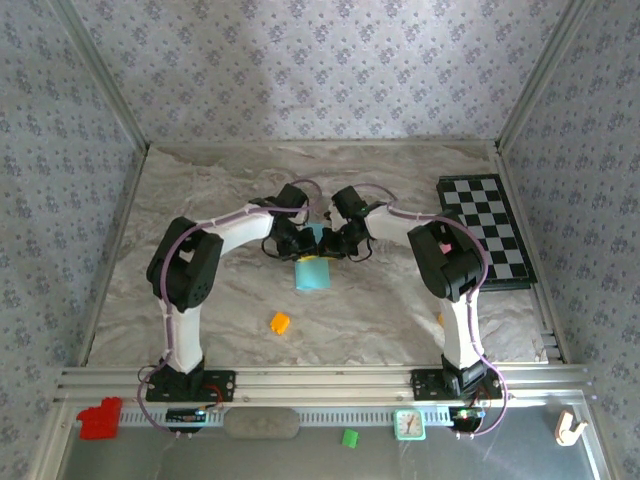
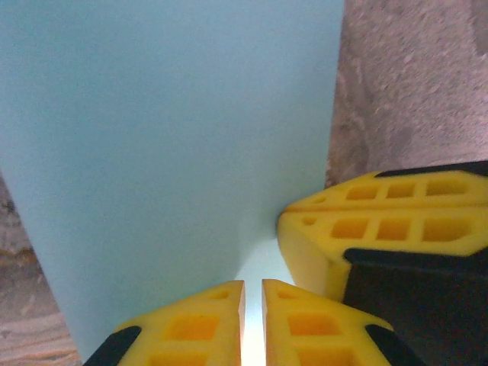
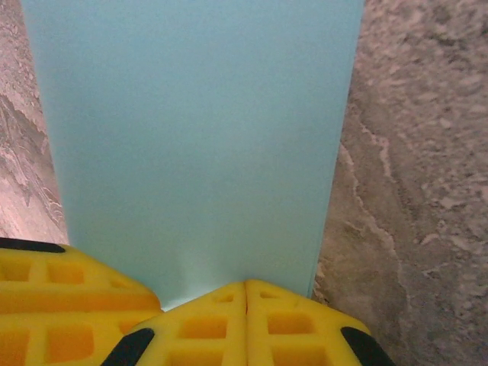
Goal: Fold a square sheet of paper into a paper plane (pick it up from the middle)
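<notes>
— While both arms lean in toward the middle of the table (image 1: 200,300), where does the square sheet of paper (image 1: 312,272) sit?

— Just below the centre of the top view. It shows as a teal rectangle with its upper edge tucked between the two gripper heads and its lower edge nearer the arm bases. Whether it lies flat or hangs lifted cannot be told.

— And the left gripper (image 2: 253,286)?

— At the bottom of its own wrist view the two yellow fingers stand almost together. A pale strip of the sheet runs down into the slim gap between them, but the gripper does not pinch the paper yet. The sheet fills the upper left of that frame, and marbled table surface shows along the right.

— What is the yellow block at the lower right there?

— A finger (image 2: 366,229) of the right gripper (image 3: 245,284), just beside the left one's fingers, at the paper's right edge.

— Is the right one closed?

— Yes. Its fingers press flat together at the bottom of the right wrist view, with the sheet's near edge caught at their tips and a small pucker in the paper just above. The paper rises to the top of the frame as a plain band, with table on both sides.

— Anything else on the table?

— An orange cube (image 1: 279,322) lies below and left of the sheet, apart from it. The checkered board (image 1: 487,230) lies along the right edge, well apart from both grippers.
</notes>
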